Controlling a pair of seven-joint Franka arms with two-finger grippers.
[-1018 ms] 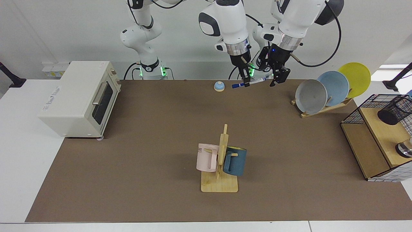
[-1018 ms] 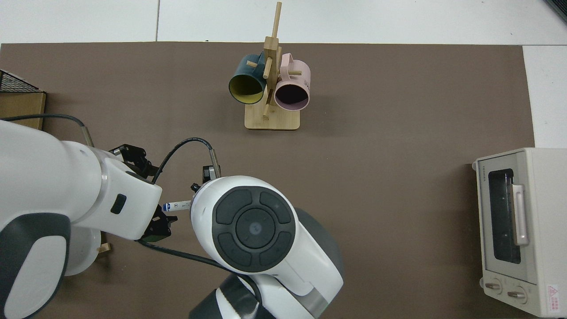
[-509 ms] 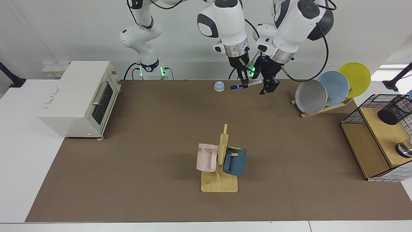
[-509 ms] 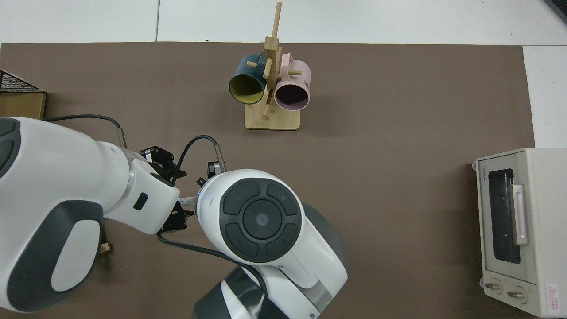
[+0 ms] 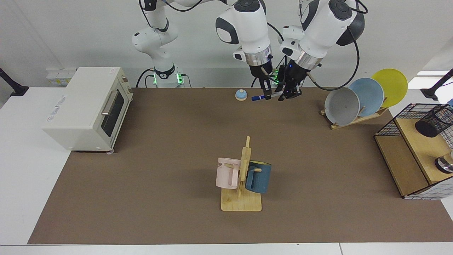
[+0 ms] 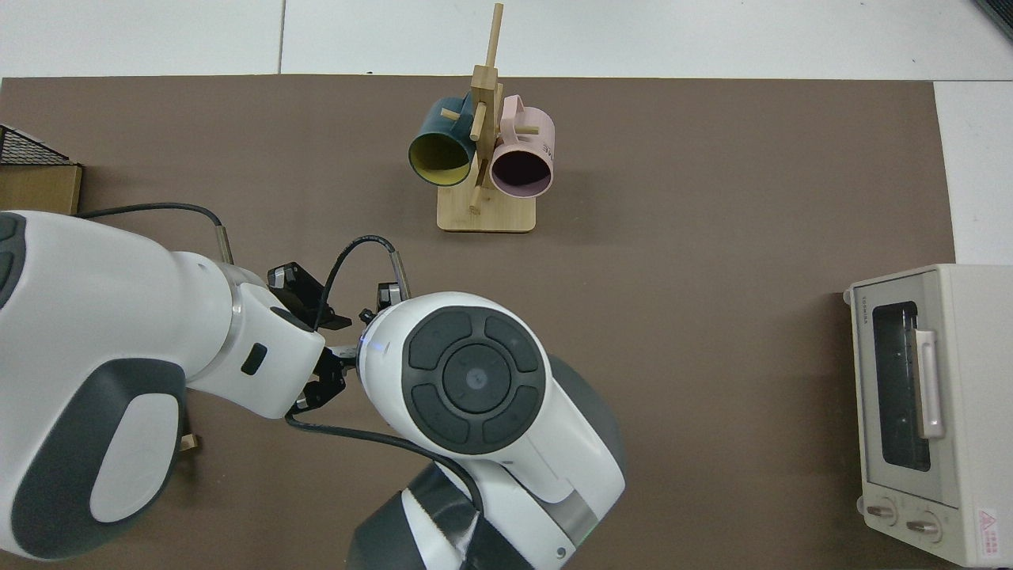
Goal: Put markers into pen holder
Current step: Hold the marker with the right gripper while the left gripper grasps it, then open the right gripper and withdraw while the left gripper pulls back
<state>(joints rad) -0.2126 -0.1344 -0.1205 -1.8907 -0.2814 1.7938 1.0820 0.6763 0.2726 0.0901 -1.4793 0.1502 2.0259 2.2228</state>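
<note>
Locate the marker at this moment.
Facing view: the marker hangs level above the table's far edge, held by the right pincer, with the left pincer at its tail, beside the bell.

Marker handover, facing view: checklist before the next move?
1. Marker gripped by the right gripper: ok, held near level above the table.
2. Left gripper at the marker's tail end: ok.
3. Left gripper's hold secured before the right one lets go: cannot tell.
4. Pen holder upright: not ok, it looks tipped over on the basket shelf.
5. Way to the pen holder: cannot tell, the plate rack stands in between.
</note>
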